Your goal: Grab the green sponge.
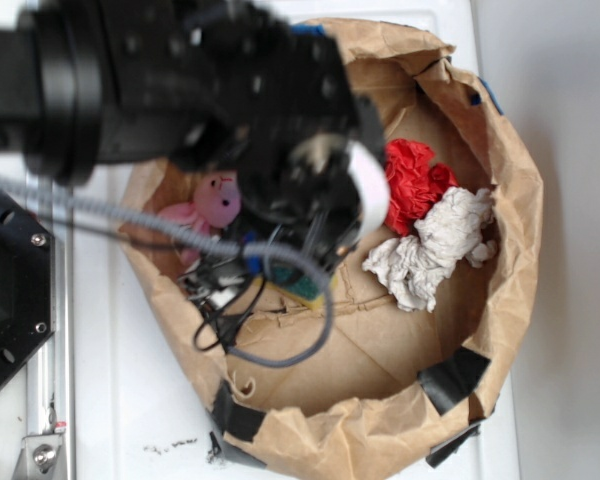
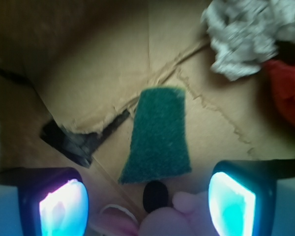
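Note:
The green sponge lies flat on the brown paper floor of the bag, a dark green wedge just ahead of my fingers. In the exterior view only a small green and yellow corner of it shows under the arm. My gripper is open and empty, its two glowing pads wide apart, hovering above the sponge's near edge. In the exterior view the gripper is mostly hidden by the black arm and cables. The pink plush bunny lies under the jaws at the bottom edge, and its head shows in the exterior view.
A brown paper bag with rolled walls encloses everything. A red crumpled cloth and a white crumpled cloth lie at its right side. Black tape patches sit on the bag rim. A torn dark hole lies left of the sponge.

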{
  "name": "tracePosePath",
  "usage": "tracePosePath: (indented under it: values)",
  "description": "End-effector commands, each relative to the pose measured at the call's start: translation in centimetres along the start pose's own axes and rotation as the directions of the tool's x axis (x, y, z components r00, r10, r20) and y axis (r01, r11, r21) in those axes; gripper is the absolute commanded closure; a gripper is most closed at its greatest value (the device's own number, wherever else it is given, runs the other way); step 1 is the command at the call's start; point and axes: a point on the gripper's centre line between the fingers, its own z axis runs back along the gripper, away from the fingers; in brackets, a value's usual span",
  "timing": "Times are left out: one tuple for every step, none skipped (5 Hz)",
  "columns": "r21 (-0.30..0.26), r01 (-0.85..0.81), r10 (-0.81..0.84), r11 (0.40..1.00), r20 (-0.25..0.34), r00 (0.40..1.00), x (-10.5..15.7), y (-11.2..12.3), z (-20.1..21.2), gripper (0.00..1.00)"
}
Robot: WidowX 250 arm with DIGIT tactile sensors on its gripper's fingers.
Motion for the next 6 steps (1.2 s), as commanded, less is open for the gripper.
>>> tracePosePath:
  values:
    - [0.033,0.038,-0.038,0.999,0.002,0.999,1.6,-0.4,-2.1,0.00]
    - [0.024,0.036,-0.036,0.999,0.014,0.999,3.2,-0.2,-2.8,0.00]
    - [0.015,0.010,-0.010,1.000,0.010,1.000,4.2,0.0,-3.3,0.00]
    - [0.015,-0.010,0.010,1.000,0.002,1.000,4.4,0.3,-3.5,0.00]
    - [0.014,-0.020,0.020,1.000,0.013,1.000,4.4,0.4,-3.5,1.00]
    - [0.013,-0.019,0.019,1.000,0.016,1.000,0.8,-2.8,-5.1,1.00]
